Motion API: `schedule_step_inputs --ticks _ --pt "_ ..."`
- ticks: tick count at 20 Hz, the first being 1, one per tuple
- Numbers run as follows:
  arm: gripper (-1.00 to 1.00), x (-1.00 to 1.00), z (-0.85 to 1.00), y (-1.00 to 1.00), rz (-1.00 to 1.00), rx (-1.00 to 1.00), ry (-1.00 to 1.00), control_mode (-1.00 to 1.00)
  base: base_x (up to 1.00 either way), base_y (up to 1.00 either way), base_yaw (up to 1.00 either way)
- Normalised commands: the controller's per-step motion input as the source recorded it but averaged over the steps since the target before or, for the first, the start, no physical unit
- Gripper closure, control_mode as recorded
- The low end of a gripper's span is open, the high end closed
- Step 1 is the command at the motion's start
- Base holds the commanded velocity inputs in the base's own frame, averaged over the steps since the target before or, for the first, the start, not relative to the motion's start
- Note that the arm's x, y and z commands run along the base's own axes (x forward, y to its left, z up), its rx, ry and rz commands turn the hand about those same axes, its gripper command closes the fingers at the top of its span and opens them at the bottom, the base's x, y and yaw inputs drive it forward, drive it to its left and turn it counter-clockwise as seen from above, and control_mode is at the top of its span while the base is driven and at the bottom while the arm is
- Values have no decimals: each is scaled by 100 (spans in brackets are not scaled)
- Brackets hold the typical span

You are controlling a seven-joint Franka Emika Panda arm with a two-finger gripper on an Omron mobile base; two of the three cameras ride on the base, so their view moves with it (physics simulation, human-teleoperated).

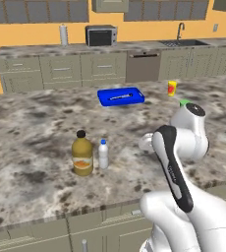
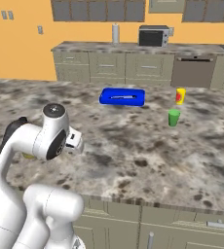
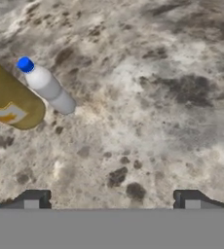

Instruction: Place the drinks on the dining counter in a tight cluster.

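Hand view cuts off the amber juice jug (image 3: 9, 102) at its left edge; the small white blue-capped bottle (image 3: 48, 86) stands just beside it, near the dining counter's (image 1: 31, 123) front edge. Gripper (image 3: 111, 200) is spread wide, grasping nothing. Behind the arm, a green cup (image 2: 174, 117) is partly hidden; yellow cup (image 2: 180, 96) and blue tray (image 1: 120, 96) sit toward the far edge.

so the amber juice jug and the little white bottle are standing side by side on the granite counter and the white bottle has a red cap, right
Not quite: the white bottle's cap is blue, not red, as the hand view shows clearly. The rest holds: it stands beside the amber juice jug on the granite counter.
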Motion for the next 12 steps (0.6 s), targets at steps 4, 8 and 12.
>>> schedule_step_inputs --ticks 4,8,12 --pt "-100 -13 1 0 3 -6 0 -100 0 0 0" --pt "-100 0 0 0 0 0 0 -100 0 0 0" --pt "-100 -13 0 1 0 0 -3 100 -33 0 0"
